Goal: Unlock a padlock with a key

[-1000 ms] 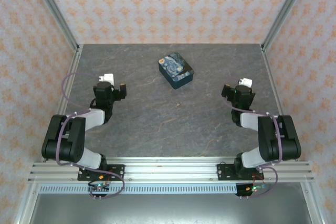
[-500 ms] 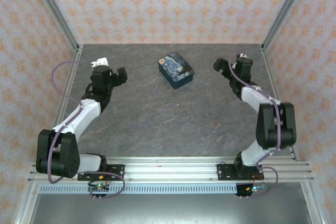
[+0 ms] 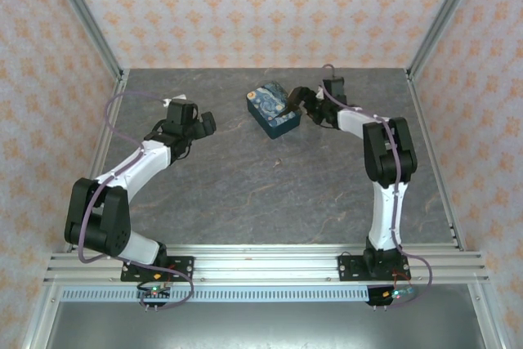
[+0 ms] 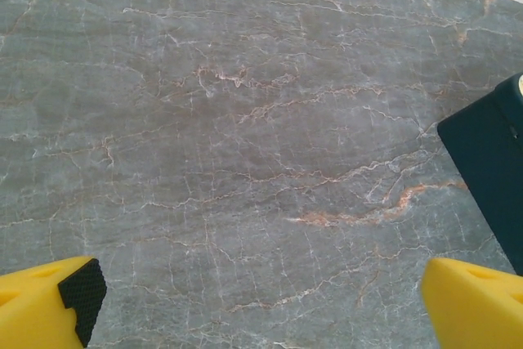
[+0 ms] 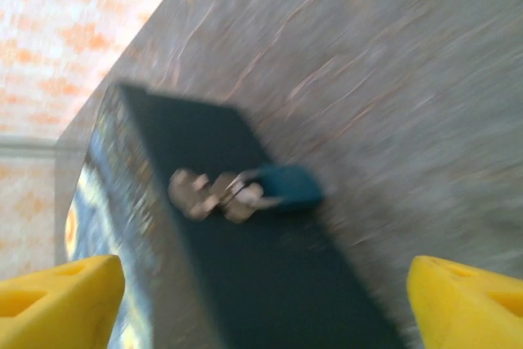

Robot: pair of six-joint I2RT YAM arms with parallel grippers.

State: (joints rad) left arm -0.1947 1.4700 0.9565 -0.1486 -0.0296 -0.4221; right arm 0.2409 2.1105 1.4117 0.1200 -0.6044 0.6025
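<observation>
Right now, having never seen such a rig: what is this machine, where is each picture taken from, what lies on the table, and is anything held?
Two robot arms are bolted at the near edge of a grey table, each ending in a two-finger gripper. The wide picture looks down from above and behind them. The other two come from wrist cameras, so the yellow corners there are that arm's own fingers. On the table stands a dark blue patterned box. The blurred right wrist view shows a small teal padlock with silvery pieces attached, close by the box's dark side. The left gripper is open over bare table, left of the box. The right gripper is open at the box's right side. Nothing is held.
</observation>
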